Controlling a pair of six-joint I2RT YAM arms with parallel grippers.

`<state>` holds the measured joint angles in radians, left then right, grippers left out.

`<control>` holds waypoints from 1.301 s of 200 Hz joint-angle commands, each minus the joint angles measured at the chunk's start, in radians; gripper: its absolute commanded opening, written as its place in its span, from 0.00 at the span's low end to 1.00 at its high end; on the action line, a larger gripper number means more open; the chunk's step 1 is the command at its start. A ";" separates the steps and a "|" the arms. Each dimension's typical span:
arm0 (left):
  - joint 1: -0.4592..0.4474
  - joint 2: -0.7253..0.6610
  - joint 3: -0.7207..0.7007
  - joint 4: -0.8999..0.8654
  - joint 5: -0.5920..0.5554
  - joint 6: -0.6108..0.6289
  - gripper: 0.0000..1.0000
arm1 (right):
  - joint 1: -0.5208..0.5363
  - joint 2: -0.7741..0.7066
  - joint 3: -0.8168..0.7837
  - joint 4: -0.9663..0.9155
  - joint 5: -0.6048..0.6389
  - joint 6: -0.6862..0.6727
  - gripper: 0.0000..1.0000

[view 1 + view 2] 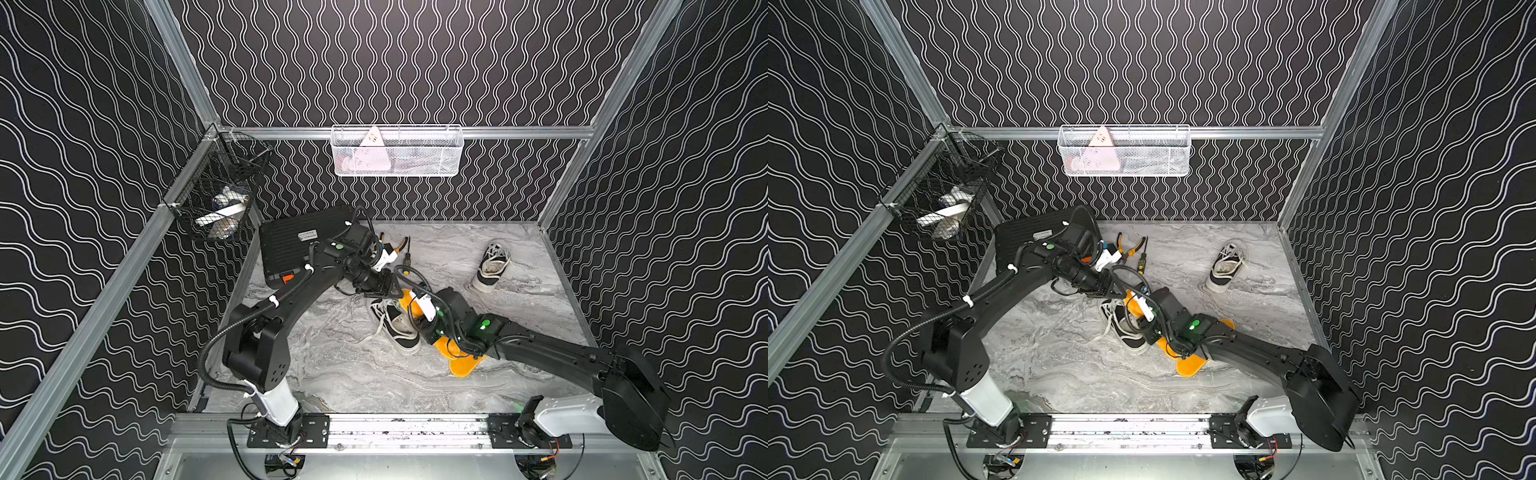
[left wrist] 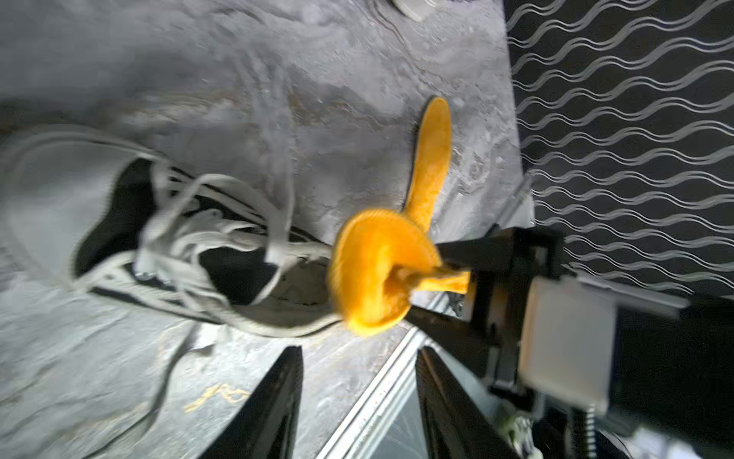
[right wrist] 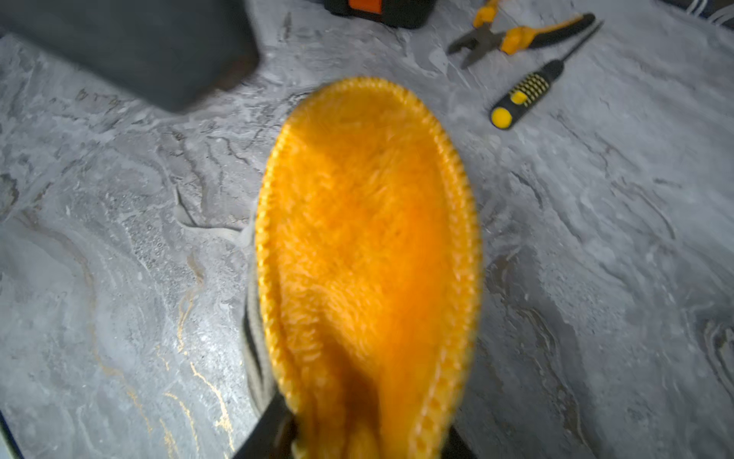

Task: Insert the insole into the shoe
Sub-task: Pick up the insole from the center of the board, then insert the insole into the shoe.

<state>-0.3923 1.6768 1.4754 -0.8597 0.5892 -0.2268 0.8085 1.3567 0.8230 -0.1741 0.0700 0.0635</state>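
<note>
On the grey marbled tabletop (image 1: 332, 374), my right gripper (image 3: 361, 441) pinches one end of the fuzzy orange insole (image 3: 369, 238), which curls just over the black canvas sneaker (image 1: 401, 330) at frame centre. The left gripper (image 2: 357, 397) hangs open and empty nearby. I'd aim the insole's free end low into the collar.

— That insole (image 3: 365, 246) is bright orange-yellow, isn't it?
— Yes, and the shoe (image 1: 397, 328) is black, white laces, pale sole.
— Grey marbled surface (image 1: 332, 374), faint gold veins.
— And black walls (image 1: 415, 62) with white wavy lines.
</note>
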 commanded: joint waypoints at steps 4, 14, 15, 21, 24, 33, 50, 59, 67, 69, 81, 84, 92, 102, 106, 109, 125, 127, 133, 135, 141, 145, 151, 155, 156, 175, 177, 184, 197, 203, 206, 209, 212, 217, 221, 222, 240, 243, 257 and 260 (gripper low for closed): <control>-0.017 -0.064 -0.076 0.055 -0.250 -0.033 0.50 | -0.078 0.008 0.028 -0.169 -0.116 0.120 0.38; -0.047 -0.096 -0.122 0.089 -0.288 -0.035 0.49 | -0.108 0.020 0.033 -0.202 -0.140 0.148 0.38; -0.050 -0.098 -0.127 0.092 -0.294 -0.034 0.49 | -0.111 0.020 0.033 -0.206 -0.144 0.150 0.38; -0.082 -0.114 -0.150 0.107 -0.332 -0.029 0.48 | -0.128 0.029 0.038 -0.227 -0.157 0.165 0.38; -0.100 -0.121 -0.159 0.111 -0.354 -0.025 0.47 | -0.135 0.032 0.043 -0.238 -0.161 0.172 0.38; -0.159 -0.132 -0.179 0.120 -0.421 -0.012 0.45 | -0.156 0.039 0.050 -0.261 -0.167 0.196 0.38; -0.241 -0.125 -0.194 0.129 -0.513 -0.003 0.43 | -0.190 0.032 0.058 -0.283 -0.151 0.254 0.38; -0.270 -0.113 -0.200 0.138 -0.555 0.000 0.42 | -0.212 0.027 0.067 -0.297 -0.153 0.283 0.38; -0.290 -0.095 -0.197 0.137 -0.592 0.004 0.41 | -0.231 0.019 0.073 -0.303 -0.159 0.306 0.39; -0.294 -0.091 -0.195 0.136 -0.598 0.006 0.40 | -0.236 0.016 0.074 -0.303 -0.161 0.310 0.39; -0.308 -0.052 -0.178 0.120 -0.629 0.015 0.38 | -0.257 0.001 0.076 -0.300 -0.171 0.328 0.39; -0.311 -0.044 -0.175 0.118 -0.646 0.014 0.38 | -0.260 -0.003 0.077 -0.302 -0.171 0.330 0.39; -0.319 -0.028 -0.165 0.115 -0.665 0.021 0.37 | -0.269 -0.010 0.082 -0.307 -0.174 0.335 0.39; -0.326 -0.011 -0.153 0.118 -0.682 0.036 0.37 | -0.280 -0.017 0.093 -0.319 -0.179 0.334 0.39; -0.330 -0.005 -0.150 0.120 -0.690 0.041 0.37 | -0.282 -0.018 0.097 -0.326 -0.181 0.333 0.39; -0.332 -0.001 -0.147 0.121 -0.692 0.045 0.37 | -0.284 -0.019 0.100 -0.331 -0.182 0.331 0.39; -0.338 0.029 -0.128 0.122 -0.677 0.062 0.37 | -0.288 -0.029 0.112 -0.348 -0.193 0.326 0.40; -0.339 0.034 -0.125 0.120 -0.680 0.063 0.37 | -0.289 -0.030 0.112 -0.350 -0.193 0.325 0.40; -0.344 0.048 -0.119 0.116 -0.684 0.066 0.37 | -0.290 -0.033 0.113 -0.352 -0.199 0.325 0.40; -0.346 0.053 -0.116 0.115 -0.686 0.068 0.37 | -0.291 -0.034 0.113 -0.351 -0.202 0.325 0.40; -0.351 0.066 -0.111 0.108 -0.704 0.070 0.37 | -0.293 -0.036 0.112 -0.353 -0.207 0.325 0.41; -0.356 0.075 -0.109 0.103 -0.715 0.074 0.37 | -0.294 -0.036 0.114 -0.355 -0.208 0.325 0.41; -0.362 0.085 -0.109 0.098 -0.722 0.083 0.37 | -0.297 -0.036 0.118 -0.364 -0.210 0.326 0.41; -0.366 0.093 -0.109 0.096 -0.726 0.087 0.37 | -0.299 -0.036 0.120 -0.368 -0.211 0.329 0.40; -0.367 0.095 -0.109 0.096 -0.728 0.088 0.37 | -0.300 -0.036 0.120 -0.368 -0.210 0.329 0.40; -0.375 0.123 -0.110 0.087 -0.757 0.091 0.37 | -0.309 -0.036 0.123 -0.366 -0.221 0.335 0.41; -0.375 0.124 -0.109 0.087 -0.759 0.090 0.37 | -0.310 -0.036 0.123 -0.366 -0.221 0.333 0.41; -0.375 0.131 -0.112 0.091 -0.769 0.088 0.37 | -0.311 -0.036 0.124 -0.366 -0.222 0.335 0.41; -0.374 0.148 -0.111 0.097 -0.788 0.087 0.36 | -0.313 -0.033 0.130 -0.373 -0.224 0.329 0.41; -0.373 0.161 -0.105 0.097 -0.800 0.091 0.36 | -0.313 -0.032 0.131 -0.373 -0.228 0.327 0.41; -0.374 0.168 -0.101 0.099 -0.805 0.093 0.36 | -0.313 -0.031 0.131 -0.373 -0.231 0.326 0.41; -0.374 0.176 -0.098 0.096 -0.811 0.095 0.35 | -0.313 -0.029 0.131 -0.373 -0.235 0.325 0.41; -0.374 0.183 -0.094 0.097 -0.813 0.096 0.34 | -0.313 -0.028 0.131 -0.374 -0.239 0.322 0.41; -0.374 0.191 -0.091 0.100 -0.817 0.098 0.34 | -0.313 -0.024 0.132 -0.379 -0.244 0.319 0.41; -0.373 0.194 -0.091 0.106 -0.823 0.099 0.33 | -0.313 -0.021 0.135 -0.384 -0.247 0.318 0.41; -0.373 0.194 -0.092 0.108 -0.825 0.099 0.33 | -0.313 -0.021 0.134 -0.385 -0.249 0.317 0.41; -0.369 0.197 -0.093 0.122 -0.850 0.099 0.22 | -0.313 -0.014 0.121 -0.393 -0.284 0.306 0.41; -0.369 0.193 -0.092 0.122 -0.849 0.099 0.20 | -0.312 -0.014 0.116 -0.390 -0.293 0.304 0.41; -0.363 0.179 -0.074 0.114 -0.835 0.102 0.09 | -0.312 -0.016 0.100 -0.388 -0.334 0.299 0.41; -0.360 0.176 -0.069 0.112 -0.832 0.103 0.07 | -0.312 -0.016 0.099 -0.390 -0.343 0.299 0.41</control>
<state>-0.7628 1.8698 1.3796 -0.7509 -0.2203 -0.1322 0.4957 1.3396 0.9379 -0.5488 -0.1974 0.3805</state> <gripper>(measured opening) 0.132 0.410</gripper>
